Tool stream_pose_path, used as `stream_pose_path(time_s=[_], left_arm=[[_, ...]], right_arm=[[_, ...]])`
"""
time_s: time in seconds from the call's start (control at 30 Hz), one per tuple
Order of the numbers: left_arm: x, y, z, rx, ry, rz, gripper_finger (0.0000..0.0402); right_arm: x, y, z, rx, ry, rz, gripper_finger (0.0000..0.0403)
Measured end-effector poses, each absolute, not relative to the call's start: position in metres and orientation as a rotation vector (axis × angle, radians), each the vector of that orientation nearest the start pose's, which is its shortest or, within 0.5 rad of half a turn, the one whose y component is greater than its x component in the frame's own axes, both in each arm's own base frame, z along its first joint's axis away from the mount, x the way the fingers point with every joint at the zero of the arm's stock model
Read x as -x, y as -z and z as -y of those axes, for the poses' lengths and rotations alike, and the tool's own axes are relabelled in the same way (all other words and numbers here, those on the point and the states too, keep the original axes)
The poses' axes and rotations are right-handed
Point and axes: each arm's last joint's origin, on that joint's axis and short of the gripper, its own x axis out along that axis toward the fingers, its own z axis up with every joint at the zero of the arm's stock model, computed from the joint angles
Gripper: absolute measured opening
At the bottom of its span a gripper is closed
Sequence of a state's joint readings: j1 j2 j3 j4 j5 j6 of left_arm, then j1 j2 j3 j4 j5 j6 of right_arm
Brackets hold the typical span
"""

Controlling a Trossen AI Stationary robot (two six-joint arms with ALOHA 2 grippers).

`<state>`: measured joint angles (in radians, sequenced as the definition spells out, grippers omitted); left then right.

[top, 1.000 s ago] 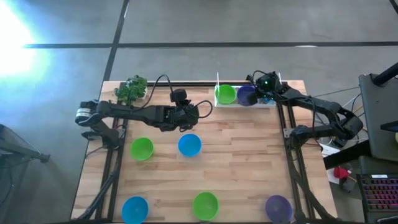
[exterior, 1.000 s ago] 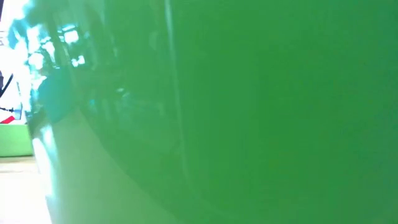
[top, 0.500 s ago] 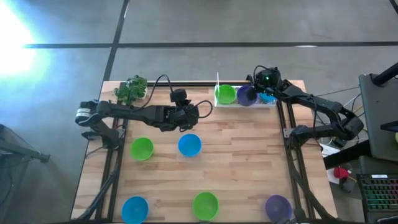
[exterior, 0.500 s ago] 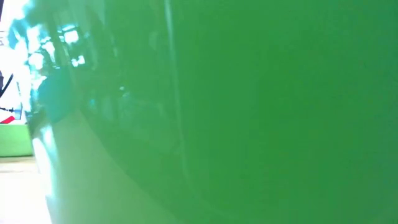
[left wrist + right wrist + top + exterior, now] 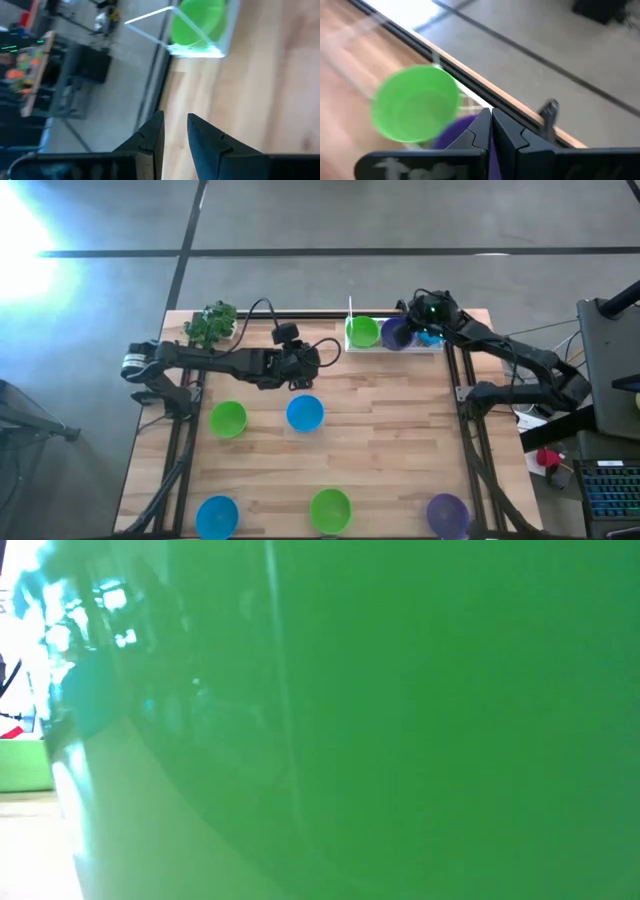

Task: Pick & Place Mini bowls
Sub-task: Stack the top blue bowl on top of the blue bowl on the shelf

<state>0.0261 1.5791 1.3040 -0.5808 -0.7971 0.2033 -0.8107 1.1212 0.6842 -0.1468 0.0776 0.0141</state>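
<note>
Three mini bowls sit in a clear tray at the table's far right: green, purple and blue. Several more rest on their bases on the wood: green, blue, blue, green and purple. My right gripper hangs shut over the tray, above the purple bowl and beside the green one. My left gripper hovers open and empty over mid-table, facing the tray.
A leafy green toy plant stands at the far left corner. The low view is filled by the wall of a green bowl right in front of that camera. Bare wood lies between the left gripper and the tray.
My right gripper has risen a little above the tray, still shut, with nothing in it. The bowls lie as before.
</note>
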Motion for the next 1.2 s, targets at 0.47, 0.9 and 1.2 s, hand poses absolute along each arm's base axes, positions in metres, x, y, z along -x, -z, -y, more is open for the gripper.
stream_pose_path(time_s=[0.47, 0.9, 1.2], left_arm=[[-0.321, -0.256, -0.020, -0.315, -0.377, -1.030, 0.0085], [-0.297, -0.220, -0.008, -0.141, -0.197, -1.224, 0.0085], [-0.280, -0.206, -0.002, 0.038, -0.144, -1.378, 0.0085]], right_arm=[[-0.166, -0.275, 0.097, -0.103, 0.590, -0.394, 0.0013], [-0.178, -0.268, 0.075, -0.082, 0.462, -0.424, 0.0013], [-0.178, -0.268, 0.074, -0.084, 0.457, -0.423, 0.0012]])
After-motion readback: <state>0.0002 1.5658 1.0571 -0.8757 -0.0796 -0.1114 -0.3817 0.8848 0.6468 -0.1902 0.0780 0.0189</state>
